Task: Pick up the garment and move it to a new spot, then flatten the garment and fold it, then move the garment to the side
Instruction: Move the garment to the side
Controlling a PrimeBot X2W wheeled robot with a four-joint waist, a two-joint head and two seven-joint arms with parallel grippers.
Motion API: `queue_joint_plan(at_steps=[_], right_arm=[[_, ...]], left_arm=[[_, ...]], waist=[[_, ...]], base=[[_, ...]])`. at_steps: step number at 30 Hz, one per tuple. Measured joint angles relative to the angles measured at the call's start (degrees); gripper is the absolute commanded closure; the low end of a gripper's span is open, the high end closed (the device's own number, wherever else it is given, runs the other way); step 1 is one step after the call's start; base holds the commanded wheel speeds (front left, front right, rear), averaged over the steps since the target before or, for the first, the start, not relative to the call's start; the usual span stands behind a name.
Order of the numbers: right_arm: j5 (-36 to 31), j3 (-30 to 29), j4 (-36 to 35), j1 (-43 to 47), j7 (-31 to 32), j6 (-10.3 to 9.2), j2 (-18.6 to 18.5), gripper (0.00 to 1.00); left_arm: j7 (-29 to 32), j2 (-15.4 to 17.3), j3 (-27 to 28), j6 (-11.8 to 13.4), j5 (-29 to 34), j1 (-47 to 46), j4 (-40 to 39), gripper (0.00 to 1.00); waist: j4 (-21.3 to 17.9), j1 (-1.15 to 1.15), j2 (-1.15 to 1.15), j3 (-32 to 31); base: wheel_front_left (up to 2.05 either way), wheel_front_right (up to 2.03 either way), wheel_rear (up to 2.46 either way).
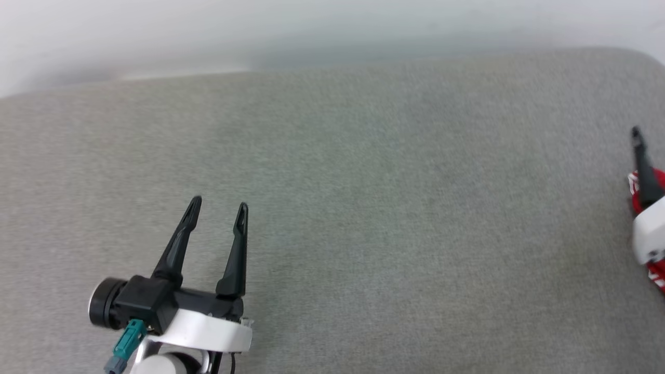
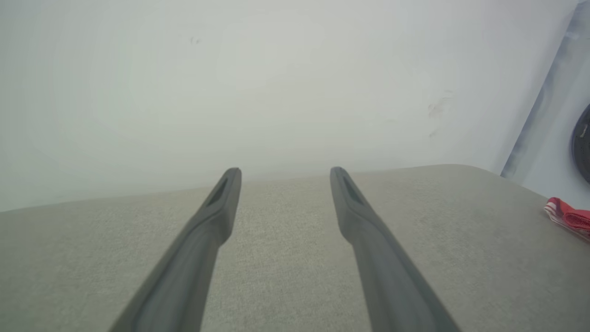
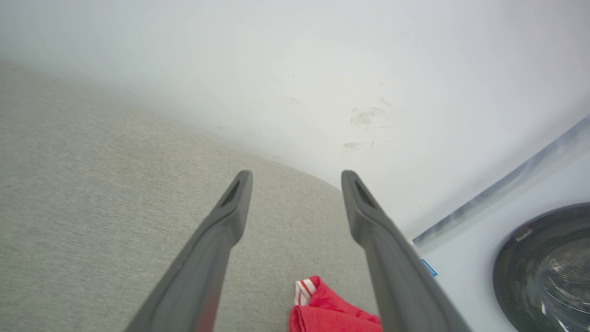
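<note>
The shirt (image 3: pixel 332 313) is seen lying at the right edge of the grey surface (image 1: pixel 363 182), beneath the right gripper (image 3: pixel 296 179), whose fingers are spread with nothing clamped. The left gripper (image 1: pixel 219 203) is likewise spread and empty. The move aside is judged done, with little left.

Grey fabric surface (image 1: pixel 363 208) abuts a scuffed white wall (image 3: pixel 322 69); a dark round appliance door (image 3: pixel 544 267) sits beyond its rounded corner.

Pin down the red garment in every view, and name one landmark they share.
Head view: garment, far right edge.
Left wrist view: garment, right edge, below mid-height.
Right wrist view: garment, bottom centre, within the open right pincer.
Shared landmark: the grey fabric surface under it.
</note>
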Motion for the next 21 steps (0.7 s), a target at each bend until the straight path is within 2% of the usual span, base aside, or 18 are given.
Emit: queue_joint_plan(at_steps=[7, 11, 16, 21], right_arm=[[3.0, -1.2, -2.5, 8.1, -7.8, -0.01, 10.8, 0.00], [3.7, -0.3, -2.4, 12.3, -11.5, -0.01, 15.7, 0.00], [5.1, -1.0, -0.5, 14.6, -14.7, -0.01, 18.9, 0.00], [5.0, -0.6, 2.3, 16.1, -17.5, -0.01, 20.3, 0.00]], left_arm=[[0.0, -0.4, 1.5, 0.5, 0.1, 2.7, 3.3, 0.00], [0.0, -0.9, 2.3, 0.5, -0.3, 4.0, 4.7, 0.00], [0.0, -1.5, 3.2, 0.4, -1.2, 5.5, 5.7, 0.00], [0.0, -1.7, 4.0, 0.1, -1.3, 6.4, 6.7, 0.00]], waist=[[3.6, 0.00, 0.00, -5.4], [5.1, 0.00, 0.00, -7.6], [5.9, -0.01, 0.00, -9.7], [5.9, 0.00, 0.00, -10.4]], base=[[0.00, 0.00, 0.00], [0.00, 0.00, 0.00], [0.00, 0.00, 0.00], [0.00, 0.00, 0.00]])
